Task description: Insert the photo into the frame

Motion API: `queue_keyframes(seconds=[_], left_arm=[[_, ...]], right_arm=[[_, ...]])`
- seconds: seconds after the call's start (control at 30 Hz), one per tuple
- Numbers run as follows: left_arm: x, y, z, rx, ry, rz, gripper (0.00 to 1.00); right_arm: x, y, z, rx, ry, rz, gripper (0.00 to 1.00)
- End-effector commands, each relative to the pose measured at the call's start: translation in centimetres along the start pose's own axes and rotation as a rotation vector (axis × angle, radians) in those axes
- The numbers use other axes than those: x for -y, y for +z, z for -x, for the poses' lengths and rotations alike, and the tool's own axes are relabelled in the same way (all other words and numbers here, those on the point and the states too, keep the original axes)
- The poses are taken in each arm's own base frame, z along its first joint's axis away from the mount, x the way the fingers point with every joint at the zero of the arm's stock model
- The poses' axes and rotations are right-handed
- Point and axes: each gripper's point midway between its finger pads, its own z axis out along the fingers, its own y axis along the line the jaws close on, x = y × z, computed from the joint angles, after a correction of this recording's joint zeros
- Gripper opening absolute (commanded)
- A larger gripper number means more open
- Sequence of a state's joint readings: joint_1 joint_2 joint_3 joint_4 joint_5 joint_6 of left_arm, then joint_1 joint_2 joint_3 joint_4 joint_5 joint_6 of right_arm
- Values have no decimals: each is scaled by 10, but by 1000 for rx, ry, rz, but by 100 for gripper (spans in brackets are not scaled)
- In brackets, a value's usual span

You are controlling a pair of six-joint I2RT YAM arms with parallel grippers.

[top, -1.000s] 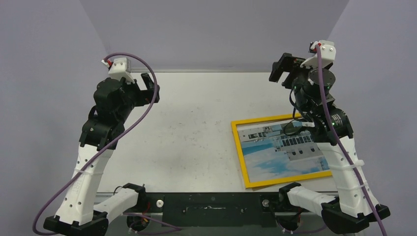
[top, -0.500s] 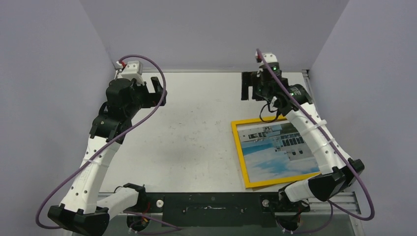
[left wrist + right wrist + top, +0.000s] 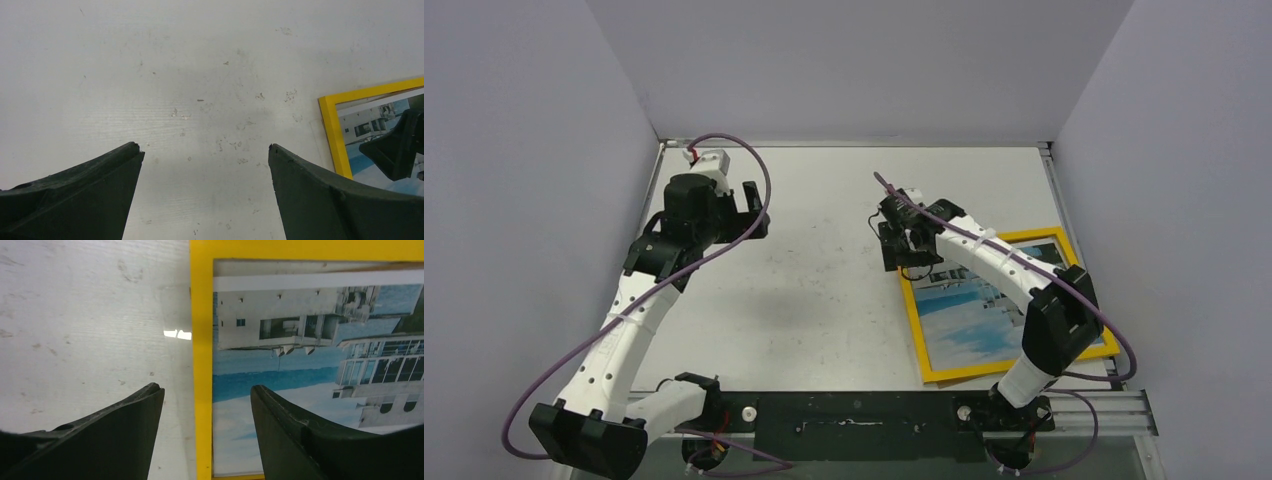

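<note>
Seemingly the photo (image 3: 969, 325) is already sitting inside the frame (image 3: 914, 335), which is lying at 4 o'clock on the counter (image 3: 824, 280). The right gripper (image 3: 206, 389) is hovering with jaws apart astride the frame's 9 o'clock border, probably to check or nudge it. The left gripper (image 3: 203, 147) is hanging wide open at 10 o'clock, holding nothing.

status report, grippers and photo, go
Left gripper open, over bare table. Right gripper open, jaws straddling the frame at its left yellow border. Photo face up within the frame. No obstruction seen.
</note>
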State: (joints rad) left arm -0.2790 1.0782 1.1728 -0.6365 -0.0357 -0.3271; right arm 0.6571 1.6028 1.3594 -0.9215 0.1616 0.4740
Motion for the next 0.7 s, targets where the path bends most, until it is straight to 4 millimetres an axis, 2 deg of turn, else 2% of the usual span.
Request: queue_keyframes(seconds=[0.0,0.17,0.33,0.67], left_arm=[[1,0,-6,-22,-16,-15,97],[1,2,-16,-45,-39,-17,97],[-1,1,-18,-49,-42,-6,97],[-3,2,-20,-56,-48,-2,97]], right_arm=[[11,16,-10,6,69,-99,62],[8,45,-30,-61,51,-96,60],[5,68,-48,-127,52,-90,59],[4,91,-59,-168,90,-32,46]])
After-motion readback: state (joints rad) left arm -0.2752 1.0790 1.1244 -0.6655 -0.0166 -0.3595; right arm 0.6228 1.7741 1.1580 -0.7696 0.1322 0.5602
